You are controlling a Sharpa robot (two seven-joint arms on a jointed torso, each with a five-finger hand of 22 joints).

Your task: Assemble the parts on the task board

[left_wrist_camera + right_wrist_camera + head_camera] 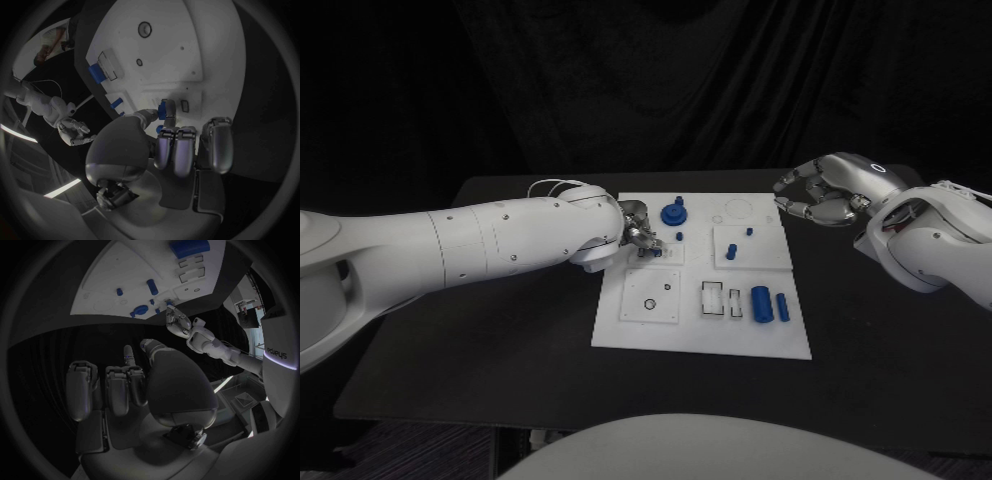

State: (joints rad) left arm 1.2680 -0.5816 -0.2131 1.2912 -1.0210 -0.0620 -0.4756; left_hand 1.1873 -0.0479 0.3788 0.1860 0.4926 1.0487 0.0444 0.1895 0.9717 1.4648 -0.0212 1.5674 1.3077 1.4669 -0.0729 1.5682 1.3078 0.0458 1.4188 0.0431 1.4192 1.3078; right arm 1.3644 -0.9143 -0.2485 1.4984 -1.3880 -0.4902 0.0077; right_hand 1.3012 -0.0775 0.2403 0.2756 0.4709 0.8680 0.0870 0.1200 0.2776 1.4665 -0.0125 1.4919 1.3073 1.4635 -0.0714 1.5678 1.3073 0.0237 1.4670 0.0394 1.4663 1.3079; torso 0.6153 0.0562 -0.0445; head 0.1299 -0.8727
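Left hand (635, 232) over the task board's (704, 335) far-left area, pinching a small blue part (164, 109) between fingertips. Right hand (826, 192) hovers off the board's far-right corner, fingers curled, holding nothing. Other blue parts (763, 303) rest on the board.

Matt white task board (704, 330), glossy blue plastic parts (762, 303), matt black table (488, 350).

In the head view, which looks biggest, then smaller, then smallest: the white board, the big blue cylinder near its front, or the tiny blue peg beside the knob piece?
1. Task board, by far the largest.
2. Blue cylinder.
3. Small blue peg, the tiniest.
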